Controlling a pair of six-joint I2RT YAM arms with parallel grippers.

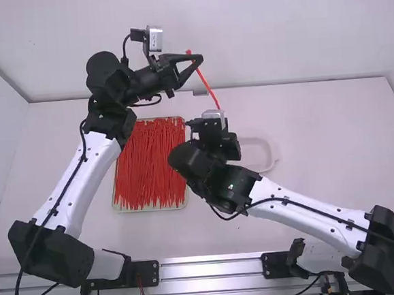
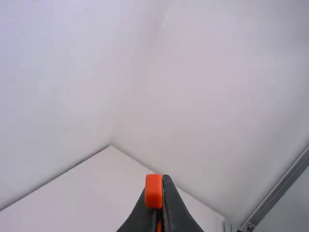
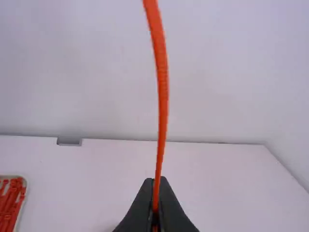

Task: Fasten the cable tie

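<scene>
Being pinched, head in left gripper (image 1: 194,61), tail in right gripper (image 3: 155,186), the thin orange plastic cable tie (image 1: 208,88) is held aloft, likely for looping.

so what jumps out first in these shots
One orange cable tie held up off the table, the left end effector shut on one end and the right end effector on the other. Left of the table's middle lies a tray packed with red ties.
</scene>
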